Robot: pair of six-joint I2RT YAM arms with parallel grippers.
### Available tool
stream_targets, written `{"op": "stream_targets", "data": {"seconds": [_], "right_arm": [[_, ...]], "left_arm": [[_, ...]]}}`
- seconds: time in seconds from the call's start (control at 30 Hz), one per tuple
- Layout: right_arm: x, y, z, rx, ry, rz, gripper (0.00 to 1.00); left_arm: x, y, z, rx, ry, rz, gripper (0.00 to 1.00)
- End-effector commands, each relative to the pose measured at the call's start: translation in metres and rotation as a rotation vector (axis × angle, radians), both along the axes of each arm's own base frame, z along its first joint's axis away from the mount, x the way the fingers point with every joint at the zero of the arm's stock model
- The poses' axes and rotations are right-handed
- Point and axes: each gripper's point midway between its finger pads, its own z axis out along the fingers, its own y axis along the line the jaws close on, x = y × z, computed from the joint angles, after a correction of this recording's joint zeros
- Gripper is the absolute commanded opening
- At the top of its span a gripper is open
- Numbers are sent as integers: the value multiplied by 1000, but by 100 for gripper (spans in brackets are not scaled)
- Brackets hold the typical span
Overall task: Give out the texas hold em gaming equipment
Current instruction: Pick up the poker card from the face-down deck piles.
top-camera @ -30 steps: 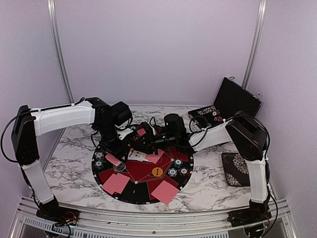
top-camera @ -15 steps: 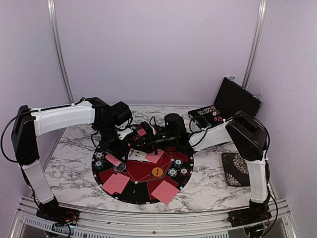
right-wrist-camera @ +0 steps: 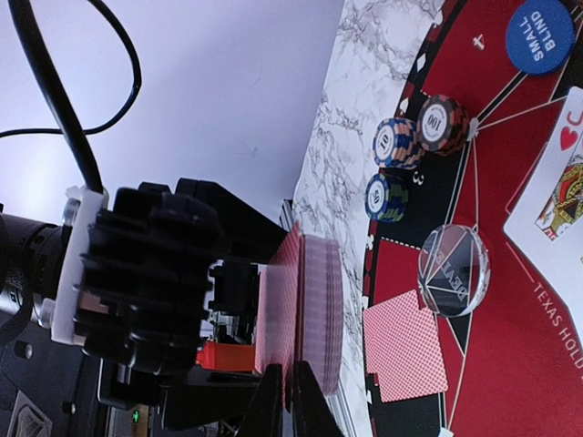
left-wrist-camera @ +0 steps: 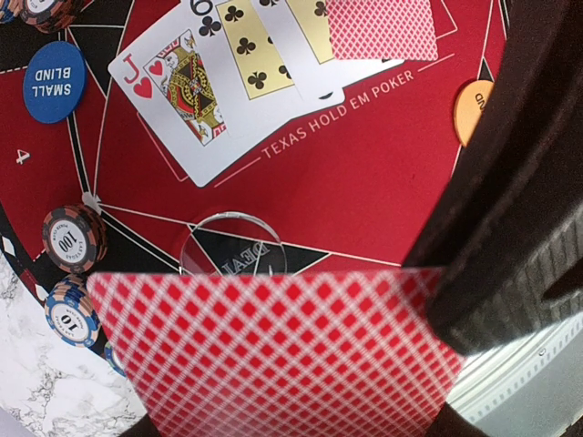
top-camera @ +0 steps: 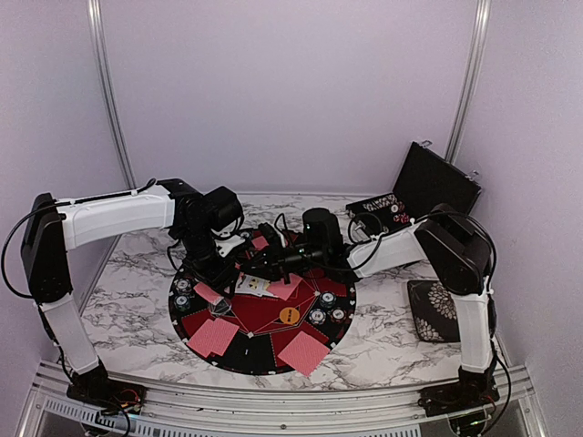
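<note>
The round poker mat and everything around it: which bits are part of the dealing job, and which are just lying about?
Part of the job:
- deck of cards in the left hand
- face-up cards
- chip stacks
- small blind button
- orange button
- clear dealer disc

Just lying about:
- black case
- flower-patterned tray

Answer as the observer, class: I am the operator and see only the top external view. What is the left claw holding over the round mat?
Observer: The left claw holds a deck of red-backed cards on edge.
Operator: And the right claw?
Observer: The right claw is shut, its tips at the deck's edge. Whether it pinches a card is unclear.
Operator: Which face-up cards can you read?
Observer: A jack of hearts and a six of clubs. The cards beyond them are partly covered.
</note>
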Motion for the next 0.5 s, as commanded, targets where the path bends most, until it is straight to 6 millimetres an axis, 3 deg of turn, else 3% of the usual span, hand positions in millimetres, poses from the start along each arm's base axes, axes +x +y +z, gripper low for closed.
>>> {"op": "stream_targets", "data": {"seconds": [0.0, 0.47], "right_arm": [[1, 3, 13, 39, -25, 7, 1], [19, -19, 24, 59, -26, -34, 0]], "left_arm": [[-2, 3, 10, -13, -17, -5, 45], [-4, 5, 10, -14, -16, -3, 45]]}}
